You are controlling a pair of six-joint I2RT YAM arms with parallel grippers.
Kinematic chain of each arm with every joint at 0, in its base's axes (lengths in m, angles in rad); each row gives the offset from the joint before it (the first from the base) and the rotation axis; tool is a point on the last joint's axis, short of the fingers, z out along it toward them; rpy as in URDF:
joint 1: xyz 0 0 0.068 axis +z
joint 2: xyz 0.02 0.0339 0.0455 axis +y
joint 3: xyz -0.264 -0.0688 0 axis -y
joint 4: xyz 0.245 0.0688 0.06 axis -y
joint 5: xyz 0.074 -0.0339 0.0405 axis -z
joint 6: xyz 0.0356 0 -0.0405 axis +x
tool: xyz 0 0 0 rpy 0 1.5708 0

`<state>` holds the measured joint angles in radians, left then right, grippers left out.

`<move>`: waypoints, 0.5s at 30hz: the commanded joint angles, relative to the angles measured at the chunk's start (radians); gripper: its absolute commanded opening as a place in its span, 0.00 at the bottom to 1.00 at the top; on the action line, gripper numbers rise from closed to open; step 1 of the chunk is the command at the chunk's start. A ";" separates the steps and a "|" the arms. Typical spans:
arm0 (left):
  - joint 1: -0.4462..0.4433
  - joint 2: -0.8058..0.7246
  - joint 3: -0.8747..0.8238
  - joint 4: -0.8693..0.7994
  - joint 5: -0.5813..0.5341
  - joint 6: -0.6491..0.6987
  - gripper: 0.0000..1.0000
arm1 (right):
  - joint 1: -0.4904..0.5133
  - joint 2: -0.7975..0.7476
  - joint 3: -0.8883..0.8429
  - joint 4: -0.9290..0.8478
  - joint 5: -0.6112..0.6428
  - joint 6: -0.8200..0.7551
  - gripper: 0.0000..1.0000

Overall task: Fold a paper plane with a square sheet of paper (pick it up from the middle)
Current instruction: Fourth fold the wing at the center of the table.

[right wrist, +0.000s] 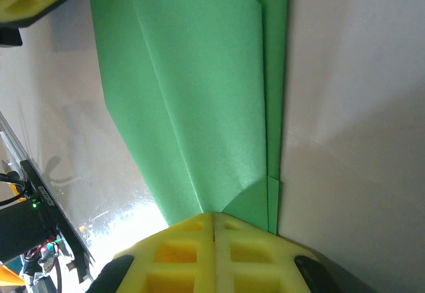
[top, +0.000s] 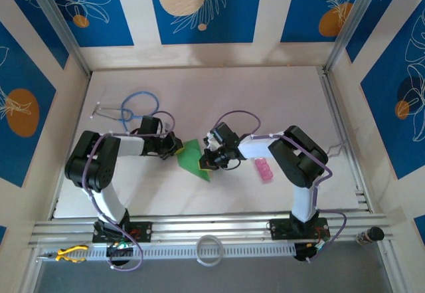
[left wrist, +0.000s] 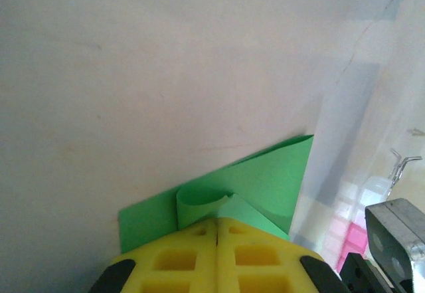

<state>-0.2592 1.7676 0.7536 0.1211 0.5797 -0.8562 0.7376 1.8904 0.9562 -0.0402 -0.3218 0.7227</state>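
Just left of the pink block (top: pixel 264 169), the partly folded green sheet of paper (top: pixel 192 157) is held between the left gripper (top: pixel 178 148) and the right gripper (top: pixel 207 162), each clamped shut on an opposite edge, likely to steady it for creasing

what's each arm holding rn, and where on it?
Both hold the folded green paper. Left gripper, jaws shut, pinches a curled fold at one edge; right gripper, jaws shut, pinches the opposite end.
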 commanded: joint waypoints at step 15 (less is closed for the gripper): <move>0.085 -0.007 0.141 -0.174 -0.115 0.059 0.08 | 0.002 0.044 -0.024 -0.205 0.089 -0.061 0.01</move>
<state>-0.1860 1.7897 0.8707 -0.0105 0.4870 -0.8150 0.7376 1.8904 0.9634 -0.0566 -0.3210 0.6926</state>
